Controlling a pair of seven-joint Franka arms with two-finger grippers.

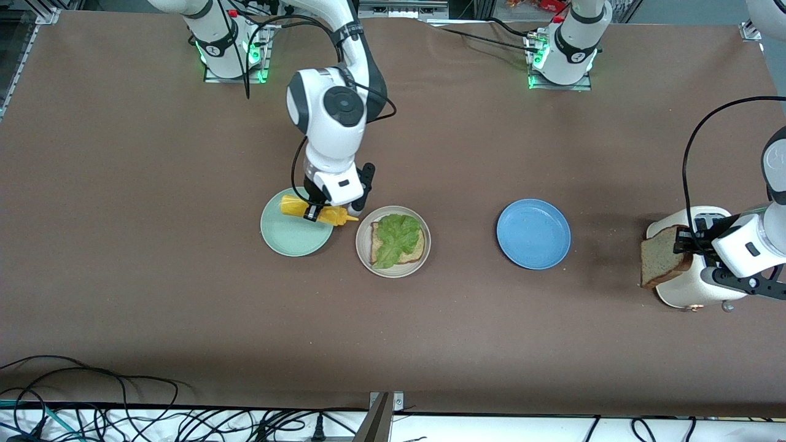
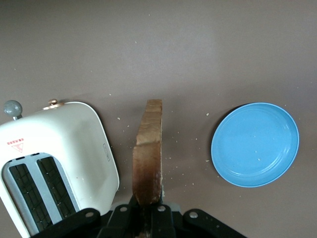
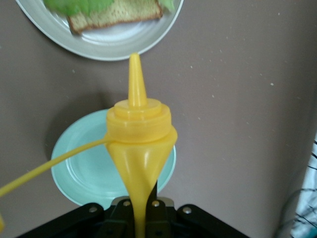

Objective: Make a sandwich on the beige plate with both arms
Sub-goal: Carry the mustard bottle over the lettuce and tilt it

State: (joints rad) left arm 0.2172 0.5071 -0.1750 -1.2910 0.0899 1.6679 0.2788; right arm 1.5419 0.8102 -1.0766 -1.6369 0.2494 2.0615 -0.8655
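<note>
Your left gripper point(image 1: 683, 240) is pinched tight on a slice of bread point(image 1: 662, 263), holding it on edge in the air just beside the white toaster point(image 1: 678, 288), up at the left arm's end of the table. From the left wrist view you see the slice point(image 2: 147, 158) standing edge-on between the fingers, with the toaster's two slots point(image 2: 37, 191) to one side and the blue plate point(image 2: 255, 144) to the other.

Over to your right gripper point(image 1: 314, 212): it's clamped on a yellow squeeze bottle point(image 1: 316, 210), carried on its side over the mint green plate point(image 1: 288, 236), the nozzle aimed toward the beige plate point(image 1: 393, 267). The right wrist view confirms it, nozzle tip point(image 3: 135, 74) reaching to the beige plate's rim point(image 3: 106, 49).

Your sandwich is half made: one bread slice point(image 1: 412, 252) lies flat on the beige plate, near the middle of the tabletop, with a ruffled lettuce leaf point(image 1: 396, 238) on top. The blue plate point(image 1: 533, 233) sits between the beige plate and the toaster.
</note>
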